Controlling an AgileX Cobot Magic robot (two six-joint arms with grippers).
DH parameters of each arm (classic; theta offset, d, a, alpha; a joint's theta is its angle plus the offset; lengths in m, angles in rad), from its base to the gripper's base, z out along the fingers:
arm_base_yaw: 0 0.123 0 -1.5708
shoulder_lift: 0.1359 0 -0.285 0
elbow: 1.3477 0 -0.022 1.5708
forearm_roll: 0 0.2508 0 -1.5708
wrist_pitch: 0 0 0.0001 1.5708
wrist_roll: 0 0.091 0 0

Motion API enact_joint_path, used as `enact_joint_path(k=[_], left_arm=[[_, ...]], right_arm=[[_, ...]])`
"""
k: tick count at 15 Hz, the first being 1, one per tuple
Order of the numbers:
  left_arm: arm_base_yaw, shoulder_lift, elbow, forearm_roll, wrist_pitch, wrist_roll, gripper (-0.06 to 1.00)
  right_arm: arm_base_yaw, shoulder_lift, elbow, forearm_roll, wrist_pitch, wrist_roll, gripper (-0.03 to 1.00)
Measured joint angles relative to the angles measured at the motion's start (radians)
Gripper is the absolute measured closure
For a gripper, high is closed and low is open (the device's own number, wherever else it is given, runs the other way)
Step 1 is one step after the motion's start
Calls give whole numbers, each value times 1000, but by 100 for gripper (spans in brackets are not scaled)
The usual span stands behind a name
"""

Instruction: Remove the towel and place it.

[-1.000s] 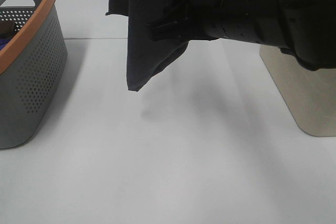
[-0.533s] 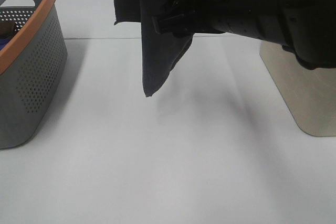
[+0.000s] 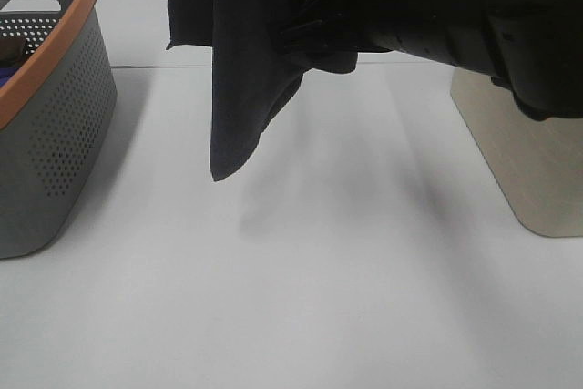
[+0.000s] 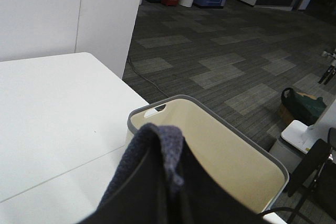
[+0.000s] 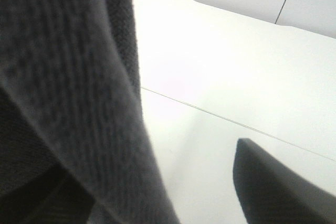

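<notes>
The dark towel (image 3: 241, 70) hangs in the air over the white table (image 3: 301, 280), its upper part running out of the top of the exterior view and its lower corner pointing down. In the left wrist view the towel (image 4: 152, 182) bunches up where my left gripper's fingers would be, hiding them; it looks pinched there. My right gripper (image 3: 293, 35) reaches in from the right against the towel's side. In the right wrist view the towel (image 5: 68, 93) fills one side, and one finger (image 5: 283, 182) stands well apart from it, so this gripper looks open.
A grey perforated basket with an orange rim (image 3: 55, 125) stands at the left. A beige bin (image 3: 528, 161) stands at the right and also shows in the left wrist view (image 4: 231, 150). The table's edge and the floor lie beyond it.
The hanging towel swung right, then back left, and its lower corner now hangs further left. The right arm's tip has drawn slightly up and to the right.
</notes>
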Motion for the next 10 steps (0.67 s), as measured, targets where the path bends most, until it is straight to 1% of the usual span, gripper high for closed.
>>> enact_joint_path(k=[1, 3, 4, 5, 6, 7, 8, 9, 10], left_arm=[[0, 0, 0, -2, 0, 6, 94], [0, 0, 0, 13, -1, 6, 94], [0, 0, 0, 45, -1, 7, 94], [0, 1, 0, 86, -3, 0, 94], [0, 5, 0, 140, -7, -7, 94], [0, 9, 0, 169, -9, -20, 94], [0, 16, 0, 221, -10, -55, 94], [0, 24, 0, 267, -10, -98, 94], [0, 38, 0, 309, -14, -149, 94]], right_arm=[[0, 0, 0, -5, -2, 0, 33], [0, 0, 0, -7, -11, 0, 48], [0, 0, 0, -5, -13, 0, 53], [0, 0, 0, 10, -13, 0, 56], [0, 0, 0, 34, -15, -4, 57], [0, 0, 0, 49, -17, -11, 57], [0, 0, 0, 100, -25, -49, 57], [0, 0, 0, 183, -34, -117, 53], [0, 0, 0, 233, -49, -162, 43]])
